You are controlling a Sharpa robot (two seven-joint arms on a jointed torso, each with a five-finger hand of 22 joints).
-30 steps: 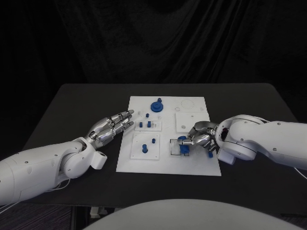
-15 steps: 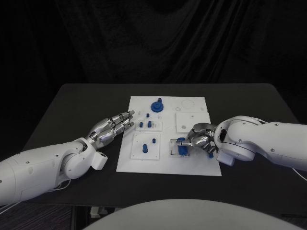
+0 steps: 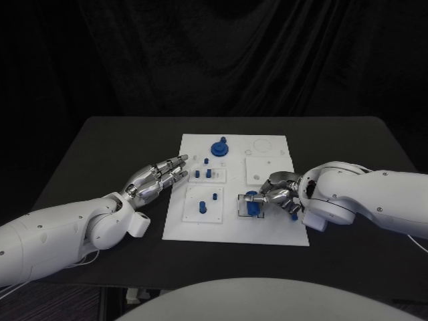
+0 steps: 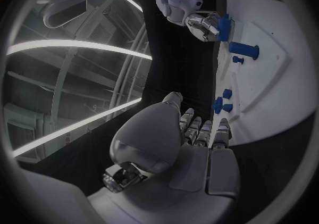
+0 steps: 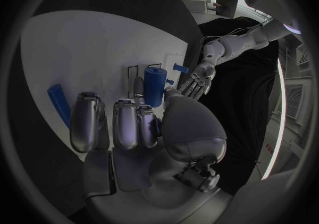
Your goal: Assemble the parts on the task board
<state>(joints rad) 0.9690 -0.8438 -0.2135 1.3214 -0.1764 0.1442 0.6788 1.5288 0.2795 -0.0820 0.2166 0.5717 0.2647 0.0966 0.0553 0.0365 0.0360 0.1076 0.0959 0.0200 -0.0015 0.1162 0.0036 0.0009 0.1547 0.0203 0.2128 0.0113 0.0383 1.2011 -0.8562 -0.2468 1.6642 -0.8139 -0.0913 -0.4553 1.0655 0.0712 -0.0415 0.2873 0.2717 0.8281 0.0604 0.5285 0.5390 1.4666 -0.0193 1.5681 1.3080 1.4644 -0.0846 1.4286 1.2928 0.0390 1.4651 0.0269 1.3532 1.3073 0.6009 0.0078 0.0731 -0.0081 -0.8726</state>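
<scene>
The white task board (image 3: 272, 227) lies in the middle of the black table. My right hand (image 3: 279, 192) pinches a blue cylinder (image 3: 253, 203) on its side over a black square outline at the board's near right; the right wrist view shows the cylinder (image 5: 154, 86) between thumb and fingers. My left hand (image 3: 157, 176) hovers open, fingers stretched out, at the board's left edge beside small blue pegs (image 3: 206, 174). A blue disc with a knob (image 3: 219, 147) stands at the board's far end. Two blue pegs (image 3: 212, 199) sit on the near-left plate.
A loose blue bar (image 5: 58, 104) lies on the board beside my right hand's fingers. The black table (image 3: 108, 147) extends on both sides of the board, with a dark curtain behind it. In the left wrist view a blue peg (image 4: 244, 49) lies between the two hands.
My right hand has shifted the blue cylinder slightly left over the square outline. The left hand has not moved.
</scene>
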